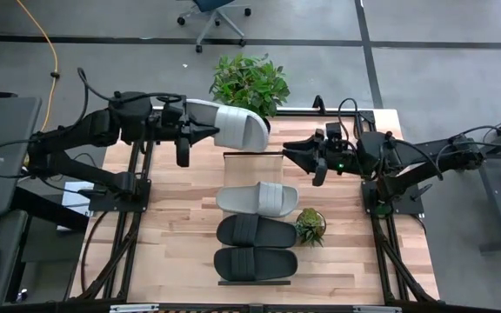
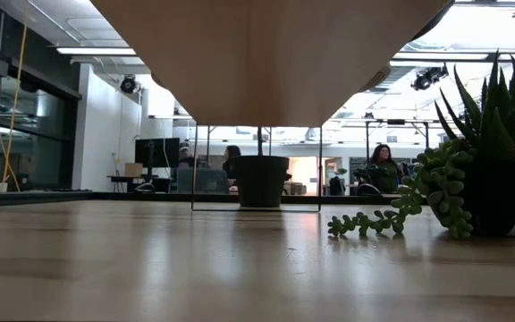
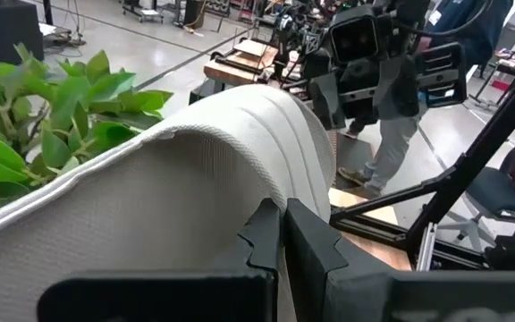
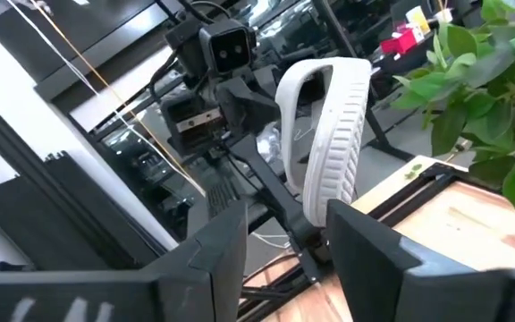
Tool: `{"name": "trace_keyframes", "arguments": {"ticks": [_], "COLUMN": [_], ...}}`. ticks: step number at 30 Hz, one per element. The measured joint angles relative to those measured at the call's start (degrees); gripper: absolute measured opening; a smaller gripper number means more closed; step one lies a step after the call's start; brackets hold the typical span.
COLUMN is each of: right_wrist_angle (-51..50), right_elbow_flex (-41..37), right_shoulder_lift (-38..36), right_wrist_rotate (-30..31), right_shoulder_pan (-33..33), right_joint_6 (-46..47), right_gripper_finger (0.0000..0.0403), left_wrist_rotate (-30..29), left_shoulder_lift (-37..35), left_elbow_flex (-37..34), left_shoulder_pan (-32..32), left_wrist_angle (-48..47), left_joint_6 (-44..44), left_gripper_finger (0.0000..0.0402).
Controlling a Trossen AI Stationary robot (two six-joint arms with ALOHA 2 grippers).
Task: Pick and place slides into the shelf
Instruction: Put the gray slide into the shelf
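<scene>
Two matte black jointed arms with looping black cables, angular two-finger hands, green status light.

The high view is looking straight down on the table (image 1: 181, 252). The low view is skimming level across it. Both wrist views are sharing the raised grey slide (image 3: 150, 197), each facing the opposite arm.

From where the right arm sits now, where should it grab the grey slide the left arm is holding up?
Take the free toe end of the grey slide, coming straight in from the right gripper's side. The left gripper is shut on the slide's strap edge, leaving the toe end facing the right gripper's open jaws.
</scene>
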Motion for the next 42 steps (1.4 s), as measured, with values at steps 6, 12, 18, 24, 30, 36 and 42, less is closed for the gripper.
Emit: {"name": "trace_keyframes", "arguments": {"ticks": [6, 12, 18, 24, 30, 36, 42], "right_wrist_angle": [0.01, 0.65, 2.05, 2.19, 2.71, 2.61, 2.17], "right_elbow_flex": [0.0, 0.0, 0.0, 0.0, 0.0, 0.0, 0.0], "right_shoulder_lift": [0.82, 2.14, 3.07, 3.99, 4.55, 4.56, 4.56], "right_wrist_rotate": [-0.06, -2.05, -3.96, -4.96, -4.46, -4.05, -4.07], "right_shoulder_pan": [-1.41, -3.52, -4.52, -5.68, -6.76, -7.13, -7.31], "right_joint_6": [0.12, 0.41, 0.51, 0.81, 0.8, 0.37, 0.39], "right_gripper_finger": [0.0175, 0.02, 0.022, 0.0225, 0.022, 0.0173, 0.0115], "left_wrist_rotate": [-0.39, -1.05, -1.06, -1.02, -0.59, -0.52, -0.49], "left_shoulder_lift": [0.99, 2.48, 3.46, 4.2, 4.68, 4.66, 4.69], "left_elbow_flex": [0.0, 0.02, 0.02, 0.04, 0.02, 0.0, 0.0], "left_shoulder_pan": [-0.97, -1.88, -1.82, -1.82, -1.82, -1.86, -1.84], "left_wrist_angle": [2.15, 3.37, 3.67, 4.17, 3.89, 3.67, 3.62], "left_joint_6": [-0.46, -0.69, -1.09, -1.11, -0.94, -0.9, -0.39], "left_gripper_finger": [0.0, 0.0, 0.0, 0.0, 0.0, 0.0, 0.0]}}
